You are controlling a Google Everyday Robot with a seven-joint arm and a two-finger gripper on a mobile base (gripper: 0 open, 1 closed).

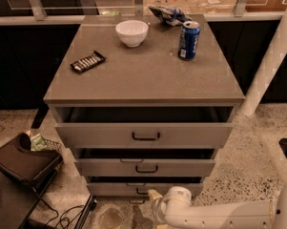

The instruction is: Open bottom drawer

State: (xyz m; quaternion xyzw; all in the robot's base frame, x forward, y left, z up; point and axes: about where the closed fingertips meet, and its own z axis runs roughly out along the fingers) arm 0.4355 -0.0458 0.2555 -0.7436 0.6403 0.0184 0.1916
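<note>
A grey cabinet (143, 80) has three drawers, each pulled out a little. The bottom drawer (109, 189) is the lowest one, with a flat grey front just above the floor and a small dark bar handle (141, 192). My white arm (219, 214) reaches in from the lower right along the floor. My gripper (153, 195) is at the front of the bottom drawer, right beside its handle. It is open and does not hold the handle.
On the cabinet top are a white bowl (132, 32), a blue can (189, 40), a dark snack bar (87, 61) and a crumpled bag (169, 14). A black case (24, 161) and cables (62, 218) lie on the floor at left. A white post (271, 66) stands at right.
</note>
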